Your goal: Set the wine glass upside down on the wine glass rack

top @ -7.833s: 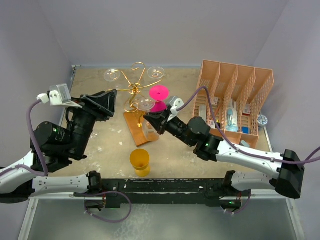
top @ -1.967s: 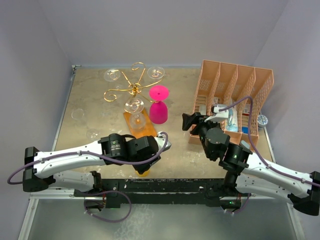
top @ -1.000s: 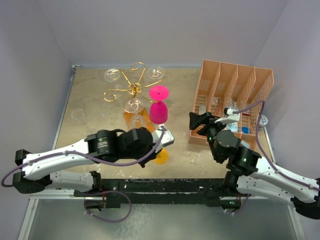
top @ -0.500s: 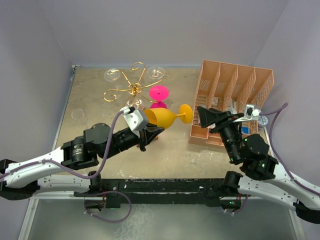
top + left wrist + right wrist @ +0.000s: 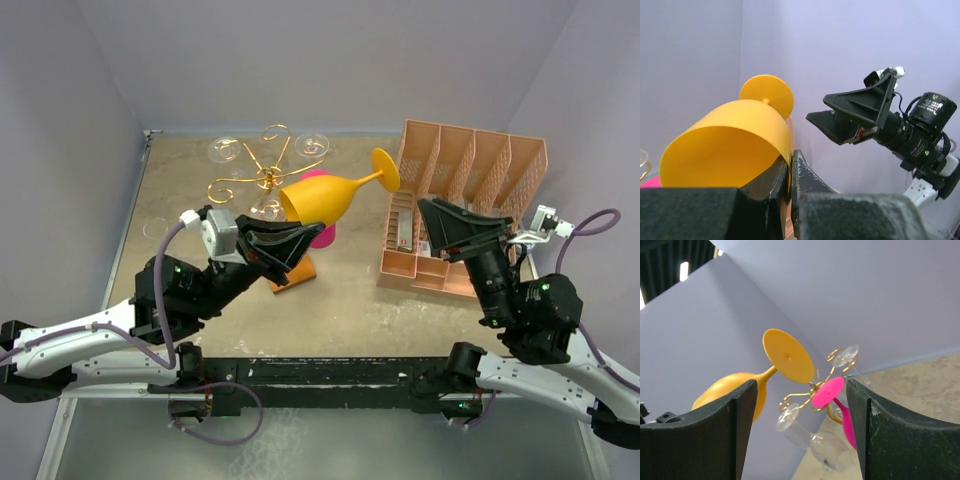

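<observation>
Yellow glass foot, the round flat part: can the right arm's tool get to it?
Probably yes. The right tool is open and faces the round foot of the yellow glass, with nothing between them. The left tool pinches only the bowl's rim.

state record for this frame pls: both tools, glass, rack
left tool: shut on the bowl rim of the orange wine glass
orange wine glass: in the air, tilted on its side, foot toward the far right
right tool: open, empty
wine glass rack: holds pink glass upside down, plus clear glasses
task: orange wine glass not yet on rack
</observation>
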